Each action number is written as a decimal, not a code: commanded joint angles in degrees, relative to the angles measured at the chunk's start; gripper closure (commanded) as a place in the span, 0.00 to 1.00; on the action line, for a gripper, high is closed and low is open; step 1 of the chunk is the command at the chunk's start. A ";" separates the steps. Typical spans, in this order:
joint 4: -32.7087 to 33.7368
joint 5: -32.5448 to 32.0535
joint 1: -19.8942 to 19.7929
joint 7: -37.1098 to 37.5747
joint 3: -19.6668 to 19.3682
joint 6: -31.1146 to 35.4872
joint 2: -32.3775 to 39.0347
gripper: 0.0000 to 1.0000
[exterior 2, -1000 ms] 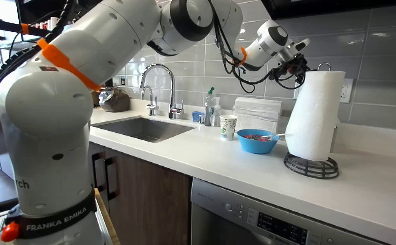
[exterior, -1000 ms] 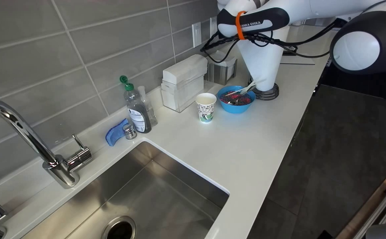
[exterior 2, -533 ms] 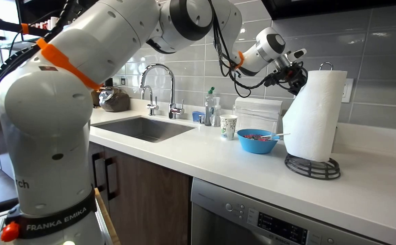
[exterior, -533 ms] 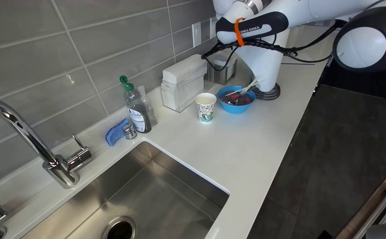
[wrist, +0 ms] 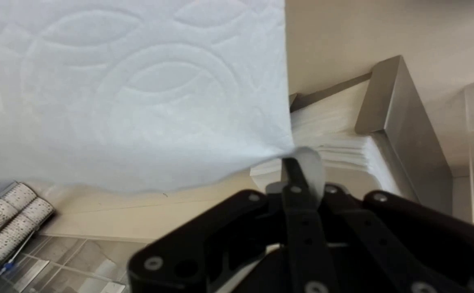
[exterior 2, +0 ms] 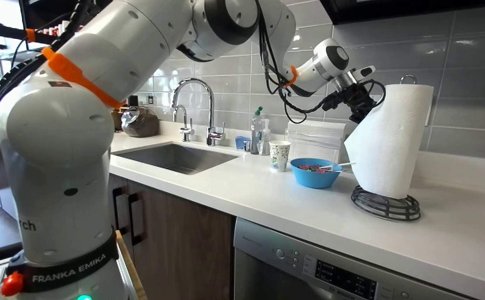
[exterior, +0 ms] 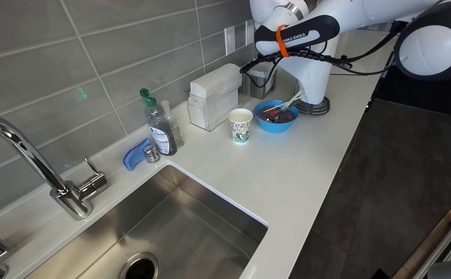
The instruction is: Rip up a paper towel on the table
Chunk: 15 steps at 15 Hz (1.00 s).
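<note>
One arm (exterior 2: 132, 52) outstretched, down-tilted gripper (wrist: 304, 169) pinching paper towel (wrist: 151, 93)

Paper towel (wrist: 151, 89), corner in hand (wrist: 304, 173)

The counter (exterior 2: 263, 187) offers passage along its front edge; cup (exterior 2: 279, 155), bowl (exterior 2: 314, 178) and towel roll (exterior 2: 403, 146) block behind.

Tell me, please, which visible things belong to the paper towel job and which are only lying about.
For the job:
paper towel, a corner pinched by the fingers
towel roll
wire stand
countertop

Just lying about:
patterned cup
blue bowl
green-capped bottle
blue sponge
boxy white stack
</note>
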 commanded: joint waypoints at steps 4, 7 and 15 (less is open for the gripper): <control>-4.75 0.06 -0.34 -6.59 -0.05 -2.64 -2.27 1.00; -5.33 -0.12 -0.58 -8.50 0.03 -4.42 -2.21 1.00; -7.26 -1.38 -1.49 -11.68 -0.27 -6.90 -1.65 1.00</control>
